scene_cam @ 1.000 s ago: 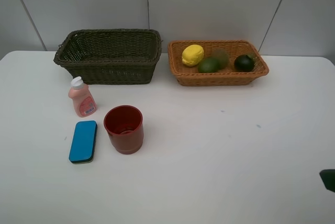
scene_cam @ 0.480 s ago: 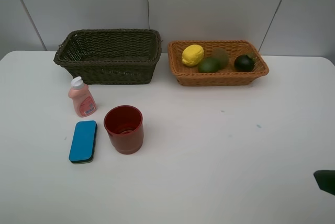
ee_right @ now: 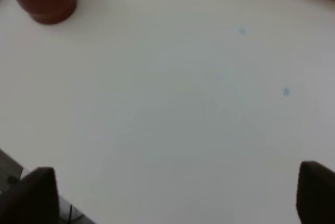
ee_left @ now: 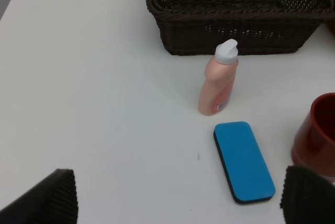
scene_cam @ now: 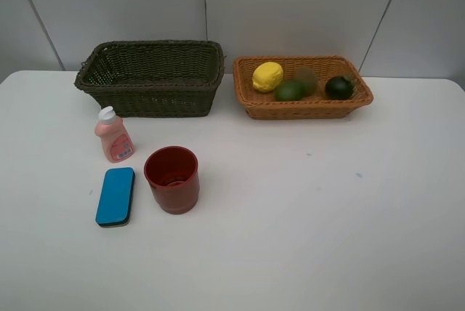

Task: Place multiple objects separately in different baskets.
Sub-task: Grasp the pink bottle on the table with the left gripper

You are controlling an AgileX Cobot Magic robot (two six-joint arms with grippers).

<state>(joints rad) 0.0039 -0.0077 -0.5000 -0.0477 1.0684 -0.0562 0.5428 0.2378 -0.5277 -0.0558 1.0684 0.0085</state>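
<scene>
Left gripper (ee_left: 178, 200): jaws spread wide, nothing in them, above the table (ee_left: 94, 103). We see the blue eraser (ee_left: 243, 161) lying flat just ahead of it. The red cup (ee_left: 316, 130) stands close to one fingertip (ee_left: 309, 195). The pink bottle (ee_left: 219, 80) is upright beyond the eraser, with the dark basket (ee_left: 235, 20) farther ahead. Right gripper (ee_right: 172, 192): also wide apart and empty, over the table, with the cup well ahead of it. The tan basket (scene_cam: 301, 111) holds the lemon (scene_cam: 267, 76), lime (scene_cam: 289, 91), kiwi (scene_cam: 306, 78) and mangosteen (scene_cam: 338, 87), well away from both grippers.
</scene>
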